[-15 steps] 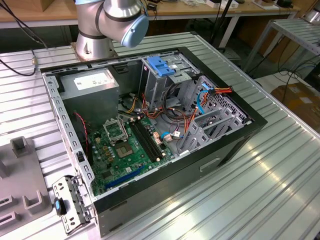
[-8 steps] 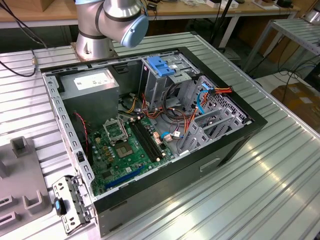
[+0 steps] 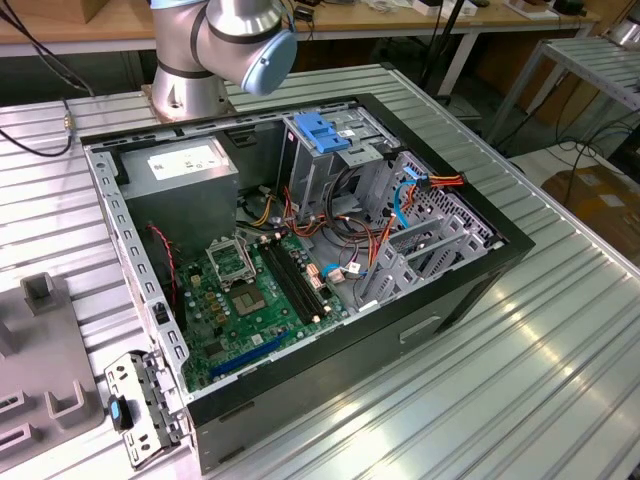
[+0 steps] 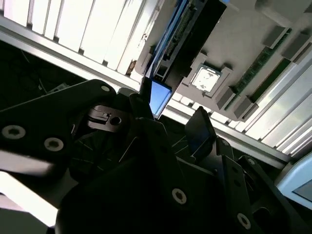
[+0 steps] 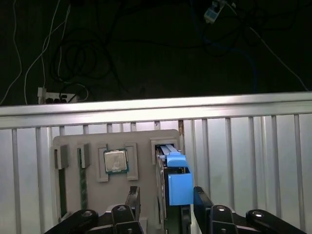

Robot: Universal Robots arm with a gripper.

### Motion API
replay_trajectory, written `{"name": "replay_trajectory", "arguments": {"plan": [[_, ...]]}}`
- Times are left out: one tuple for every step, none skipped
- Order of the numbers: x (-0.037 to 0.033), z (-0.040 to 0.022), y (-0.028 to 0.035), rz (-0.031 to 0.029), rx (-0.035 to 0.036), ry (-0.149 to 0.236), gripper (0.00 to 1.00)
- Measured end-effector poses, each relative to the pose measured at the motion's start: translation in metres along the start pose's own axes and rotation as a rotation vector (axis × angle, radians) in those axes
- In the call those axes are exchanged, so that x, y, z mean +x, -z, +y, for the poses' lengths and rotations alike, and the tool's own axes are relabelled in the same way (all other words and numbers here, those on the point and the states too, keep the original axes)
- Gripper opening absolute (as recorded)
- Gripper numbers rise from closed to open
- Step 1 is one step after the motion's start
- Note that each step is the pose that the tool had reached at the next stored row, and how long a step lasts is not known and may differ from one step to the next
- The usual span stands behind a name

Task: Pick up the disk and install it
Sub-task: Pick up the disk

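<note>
1. Fingers (image 5: 202, 199) of the gripper (image 5: 168, 207) are spread apart, one on each side of the disk (image 5: 178, 183), clamping nothing.
2. Between them, the disk stands on edge in a slot of the grey holder (image 5: 146, 139).
3. It is probably rigid, fairly heavy and sensitive to shock. Squeeze its broad flat faces, not the plastic rails.
4. Further out to one side, a processor chip (image 5: 116, 161) sits in the same holder.
</note>
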State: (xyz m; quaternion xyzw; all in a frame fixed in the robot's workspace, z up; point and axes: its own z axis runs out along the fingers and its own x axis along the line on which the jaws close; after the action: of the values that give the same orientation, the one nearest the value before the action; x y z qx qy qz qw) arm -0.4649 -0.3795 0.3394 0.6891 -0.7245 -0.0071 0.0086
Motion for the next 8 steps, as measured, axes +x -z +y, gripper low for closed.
{"name": "replay_trajectory", "arguments": {"plan": [[0.0000,0.0003,-0.0022,0.0000,0.0002,0.004,0.56],[0.0000,0.0006,-0.0037,0.0001,0.0003,0.007,0.56],[0.0000,0.0008,-0.0052,0.0000,0.0003,0.011,0.56],[0.0000,0.0009,-0.0068,-0.0002,0.0005,0.014,0.56],[0.0000,0.0010,-0.0083,-0.0005,0.0004,0.017,0.56],[0.0000,0.0011,-0.0097,-0.0009,0.0003,0.020,0.56],[-0.0001,0.0013,-0.0111,-0.0010,0.0005,0.023,0.56],[-0.0002,0.0014,-0.0123,-0.0009,0.0008,0.026,0.56]]}}
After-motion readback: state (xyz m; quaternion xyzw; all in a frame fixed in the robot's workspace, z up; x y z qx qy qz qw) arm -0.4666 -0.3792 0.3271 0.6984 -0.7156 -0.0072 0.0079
